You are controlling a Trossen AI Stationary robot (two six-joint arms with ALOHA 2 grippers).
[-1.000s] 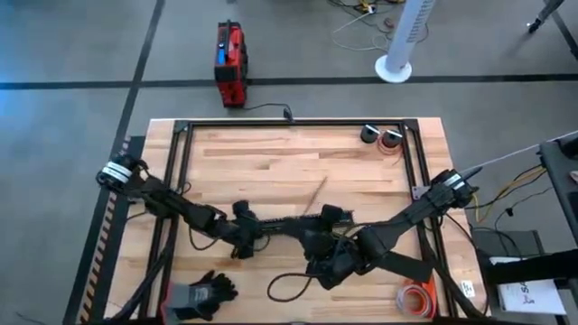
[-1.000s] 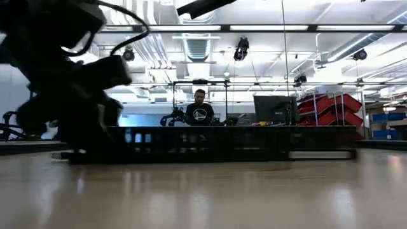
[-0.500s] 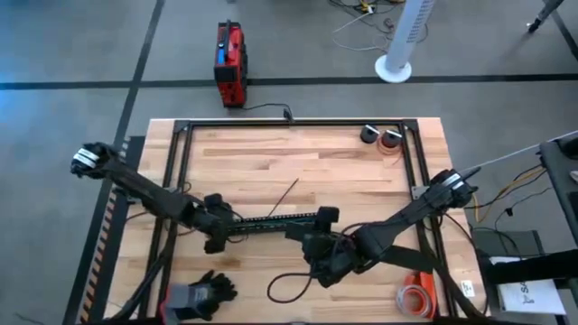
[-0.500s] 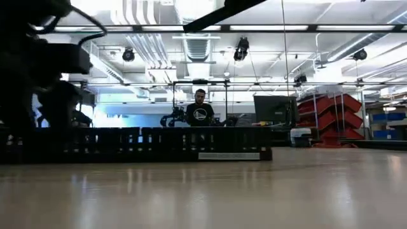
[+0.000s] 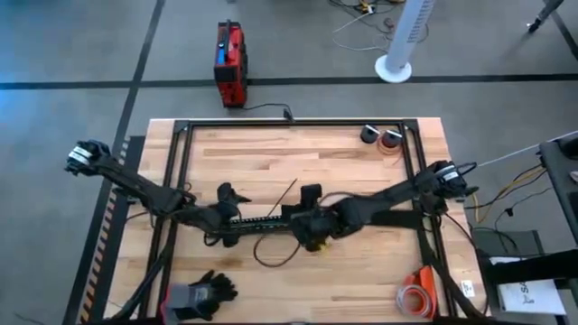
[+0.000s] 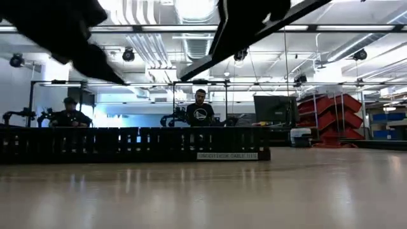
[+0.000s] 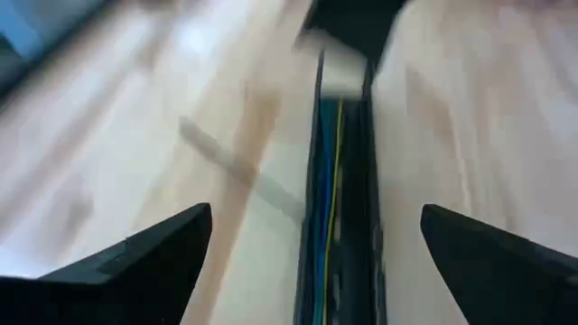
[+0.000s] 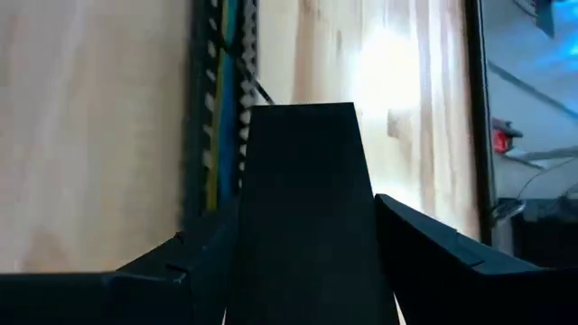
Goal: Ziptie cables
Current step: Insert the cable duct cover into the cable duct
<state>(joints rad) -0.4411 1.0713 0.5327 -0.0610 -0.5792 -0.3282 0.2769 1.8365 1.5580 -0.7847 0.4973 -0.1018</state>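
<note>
The butcher-block table (image 5: pixel 271 162) carries a black rectangular frame (image 5: pixel 293 125), and both arms stretch low across it toward the middle. The left arm runs in from nine o'clock, its left gripper (image 5: pixel 237 210) poised over the left end of the black slotted cable duct (image 5: pixel 262 218); in the left wrist view its two fingers (image 7: pixel 135 262) stand wide apart with the duct between them. The right arm reaches in from three o'clock, its right gripper (image 5: pixel 302 209) at the duct's right end; whether its fingers are apart or together I cannot tell. The cables (image 7: pixel 327 190), blue, yellow and dark strands, lie lengthwise inside the duct's channel near the table's centre. A thin black cord (image 5: pixel 271 253) loops toward six o'clock. Black gloves (image 5: pixel 203 291) sit at seven o'clock, an orange tape roll (image 5: pixel 417 293) at five o'clock, two small cups (image 5: pixel 381 136) at one o'clock.
</note>
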